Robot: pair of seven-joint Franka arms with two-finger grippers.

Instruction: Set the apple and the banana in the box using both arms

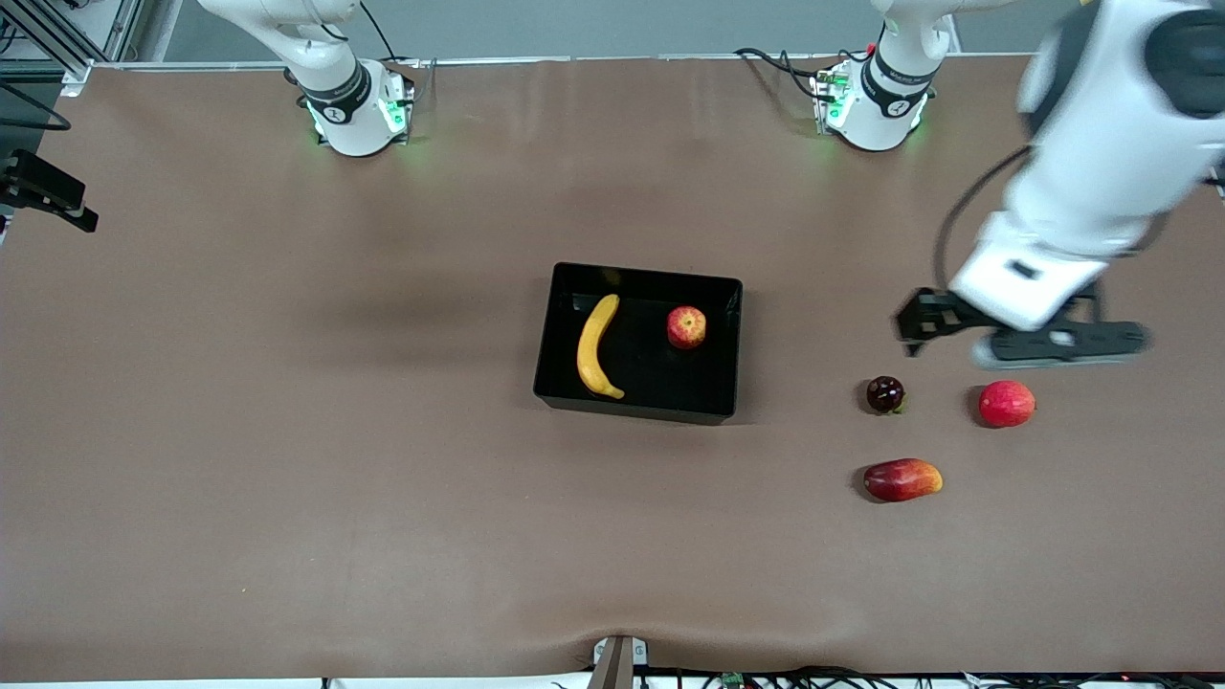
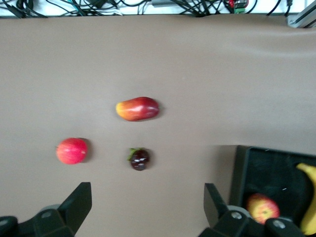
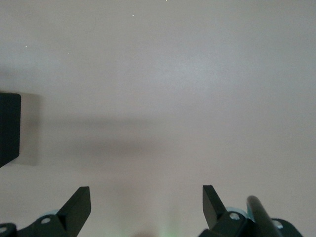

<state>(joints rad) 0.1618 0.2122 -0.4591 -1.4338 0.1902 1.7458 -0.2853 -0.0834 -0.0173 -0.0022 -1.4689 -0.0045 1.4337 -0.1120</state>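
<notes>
The black box (image 1: 731, 352) sits mid-table. The yellow banana (image 1: 595, 347) lies in it at the end toward the right arm. The small red apple (image 1: 686, 327) lies in it at the end toward the left arm. My left gripper (image 1: 1029, 337) hangs open and empty over bare table, close to the loose fruits. In the left wrist view the gripper (image 2: 148, 202) is empty, and the box (image 2: 242, 168), apple (image 2: 262, 207) and banana (image 2: 308, 197) show at one edge. My right gripper (image 3: 146, 200) is open and empty over bare table.
Three loose fruits lie toward the left arm's end: a dark round fruit (image 1: 885, 394), a plain red round fruit (image 1: 1006, 403), and a red-yellow mango-like fruit (image 1: 902, 479) nearest the front camera. My right gripper's black fingers stick in at the right arm's end.
</notes>
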